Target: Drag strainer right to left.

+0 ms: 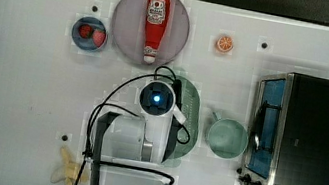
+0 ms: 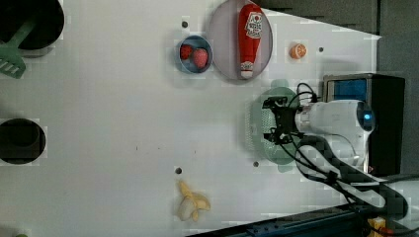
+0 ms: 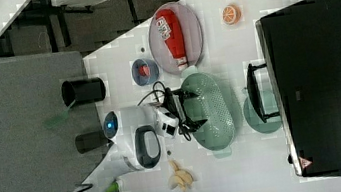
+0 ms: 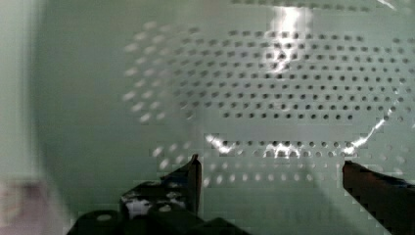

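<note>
While the claw (image 2: 274, 120) hung wide open over the strainer (image 3: 209, 110), holding nothing, its two dark fingers (image 4: 188, 181) stood spread above the perforated floor in the wrist view. The strainer (image 1: 187, 121) lay near the middle of the white counter (image 1: 21, 89), partly hidden under the arm in the top view. It was a pale mint-green plastic oval with a smooth wide rim and a grid of small holes (image 4: 293, 93) across its glossy centre. Its long axis ran up and down in the top view, the left view and the right view alike. On the top view's right a round green mug (image 1: 226, 138) stood just beside it, and past the mug a black toaster oven (image 1: 311, 142) closed off that side. Toward the top view's top a grey plate (image 1: 128, 25) carrying a red ketchup bottle (image 1: 155, 25) lay near the strainer's end. On the top view's left the counter stretched bare and smooth for a long way, with a bowl of strawberries (image 1: 90, 33) and a peeled banana (image 1: 66, 170) well off to either side of that stretch.
</note>
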